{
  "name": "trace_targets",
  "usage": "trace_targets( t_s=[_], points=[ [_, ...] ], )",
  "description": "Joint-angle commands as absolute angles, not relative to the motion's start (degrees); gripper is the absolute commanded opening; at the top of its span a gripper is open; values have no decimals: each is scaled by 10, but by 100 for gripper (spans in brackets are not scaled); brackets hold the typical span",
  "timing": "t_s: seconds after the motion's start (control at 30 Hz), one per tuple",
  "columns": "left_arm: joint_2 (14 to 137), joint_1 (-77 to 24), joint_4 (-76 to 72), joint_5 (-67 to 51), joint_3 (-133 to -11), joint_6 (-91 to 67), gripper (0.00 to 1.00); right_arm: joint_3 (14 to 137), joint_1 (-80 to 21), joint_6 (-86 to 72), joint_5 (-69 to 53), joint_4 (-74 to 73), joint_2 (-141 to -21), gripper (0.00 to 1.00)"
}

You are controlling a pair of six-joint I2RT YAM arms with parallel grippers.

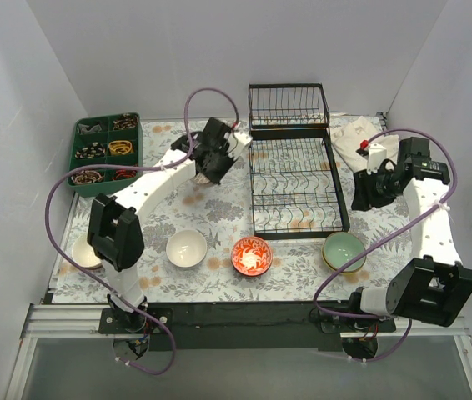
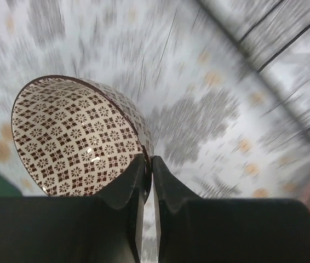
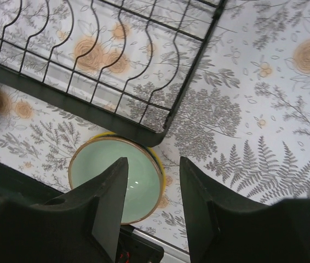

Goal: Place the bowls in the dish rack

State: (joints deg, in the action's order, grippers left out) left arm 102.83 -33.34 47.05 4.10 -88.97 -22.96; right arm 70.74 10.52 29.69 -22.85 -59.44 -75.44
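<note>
The left gripper [image 2: 148, 164] was clamped almost shut on the small round ceramic bowl with the brown lattice pattern [image 2: 73, 137]. One finger sat inside the rim and one outside, so the thin wall was all that was between them. A rim pinch suited a bowl too wide to span, and it left the bowl tilted on edge, the attitude it would probably need to slip between upright prongs. In the overhead view this grip sat at about nine o'clock from the large black wire dish rack [image 1: 301, 232], just beside its left side. The rack itself looked empty, so the loading was judged barely begun.

The right gripper [image 3: 153, 160] stood moderately wide with nothing between its fingers. It hung at three o'clock from the rack, with the pale green glazed bowl [image 3: 138, 181] showing below the gap. That bowl sat on the floral table cover just off the rack's near right corner, at five o'clock, and was likely this arm's next pick.

The red-orange patterned bowl [image 1: 251, 255] and the plain cream bowl [image 1: 187, 247] waited at seven to eight o'clock, near the front edge and within either arm's reach. Another pale bowl [image 1: 84, 252] lay partly hidden behind the left arm.
</note>
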Motion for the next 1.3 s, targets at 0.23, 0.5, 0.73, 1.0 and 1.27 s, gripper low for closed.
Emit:
trace_targets(
  t_s=[0.23, 0.5, 0.73, 1.0, 1.27],
  points=[
    [1179, -381, 436, -263, -1291, -400, 0, 778, 208, 219, -134, -571, -736, 58],
    [1173, -382, 10, -411, -1107, -613, 0, 784, 265, 225, -109, -597, -765, 58],
    [1243, -383, -313, -437, -1047, -862, 0, 766, 277, 232, -87, -596, -766, 58],
    [1319, -401, -414, -389, -1056, -945, 0, 736, 281, 239, -68, -596, -755, 57],
    [1370, -424, -373, -286, -1098, -972, 0, 718, 281, 241, -57, -597, -754, 57]
  ],
)
